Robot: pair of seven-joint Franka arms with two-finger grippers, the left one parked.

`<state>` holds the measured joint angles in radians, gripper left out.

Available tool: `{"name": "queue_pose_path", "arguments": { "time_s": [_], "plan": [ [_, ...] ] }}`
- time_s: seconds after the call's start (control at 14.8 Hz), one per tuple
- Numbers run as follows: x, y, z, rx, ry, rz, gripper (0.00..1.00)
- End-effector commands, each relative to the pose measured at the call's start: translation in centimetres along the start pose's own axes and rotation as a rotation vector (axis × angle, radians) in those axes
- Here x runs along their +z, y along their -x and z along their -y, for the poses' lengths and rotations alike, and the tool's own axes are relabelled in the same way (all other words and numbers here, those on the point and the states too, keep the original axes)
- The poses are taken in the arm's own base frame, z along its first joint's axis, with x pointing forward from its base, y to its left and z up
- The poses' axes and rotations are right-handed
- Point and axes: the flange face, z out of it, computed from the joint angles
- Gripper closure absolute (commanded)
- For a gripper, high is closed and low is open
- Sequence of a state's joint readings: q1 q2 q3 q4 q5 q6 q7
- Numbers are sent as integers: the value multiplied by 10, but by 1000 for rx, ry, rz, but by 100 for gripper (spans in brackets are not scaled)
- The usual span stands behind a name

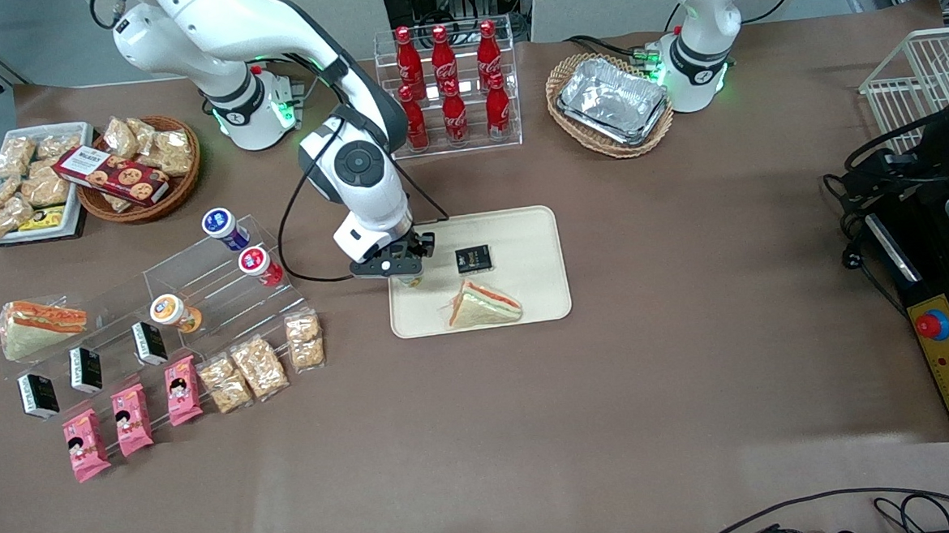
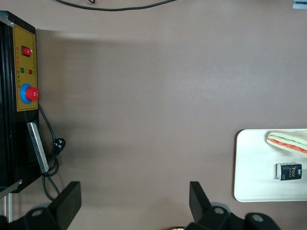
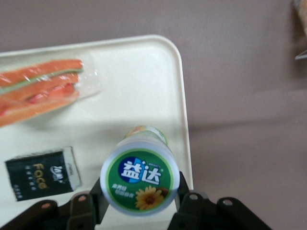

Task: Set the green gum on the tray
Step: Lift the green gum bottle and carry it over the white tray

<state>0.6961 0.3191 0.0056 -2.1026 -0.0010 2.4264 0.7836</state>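
Right wrist view shows the green gum (image 3: 140,179) most clearly: a small round bottle seen from its lid end. The lid has a white edge, then a green ring, and a blue patch in the middle with white Chinese characters. A yellow flower is printed on the green below the characters. Past the lid, a bit of the bottle's yellow and green label shows.

The gripper (image 3: 139,201) has its two black fingers (image 3: 91,201) pressed against the sides of the bottle, so the jaws are closed on it. The bottle hangs over the tray (image 3: 144,86), just inside the rim on the side toward the working arm's end of the table. Whether its base touches the tray cannot be told.

From the front, the gripper (image 1: 404,272) is low over the same edge of the beige tray (image 1: 534,239), and only a sliver of the gum (image 1: 412,282) peeks out under it.

Two other things lie on the tray. A wrapped sandwich (image 1: 483,305) sits nearer the front camera than the bottle. A small black packet (image 1: 472,259) lies flat beside the gripper, apart from both. In the left wrist view, the sandwich (image 2: 289,142) and the packet (image 2: 289,171) show on the tray (image 2: 254,167) too.
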Motion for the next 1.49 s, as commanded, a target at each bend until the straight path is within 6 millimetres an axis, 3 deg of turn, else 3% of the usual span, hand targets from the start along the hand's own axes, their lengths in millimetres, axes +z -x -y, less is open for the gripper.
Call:
{"name": "queue_pose_path", "arguments": {
  "time_s": [0.0, 0.07, 0.14, 0.34, 0.41, 0.47, 0.54, 0.68, 0.88, 1.08, 1.29, 1.42],
  "plan": [
    [23, 20, 1, -9, -5, -8, 70],
    [26, 20, 1, 2, -5, -7, 68],
    [29, 21, 2, 27, -2, -4, 53],
    [41, 26, 7, 27, -4, -6, 25],
    [44, 26, 7, 27, -6, -7, 24],
    [47, 26, 7, 27, -4, -6, 10],
    [49, 26, 7, 27, -2, -4, 3],
    [42, 23, 5, 33, -5, -8, 1],
    [-27, 12, -4, 42, -26, -30, 1],
    [-111, -11, -48, 61, -17, -24, 1],
    [-183, -52, -126, 19, -17, -29, 0],
    [-222, -88, -191, -9, -9, -24, 0]
  ]
}}
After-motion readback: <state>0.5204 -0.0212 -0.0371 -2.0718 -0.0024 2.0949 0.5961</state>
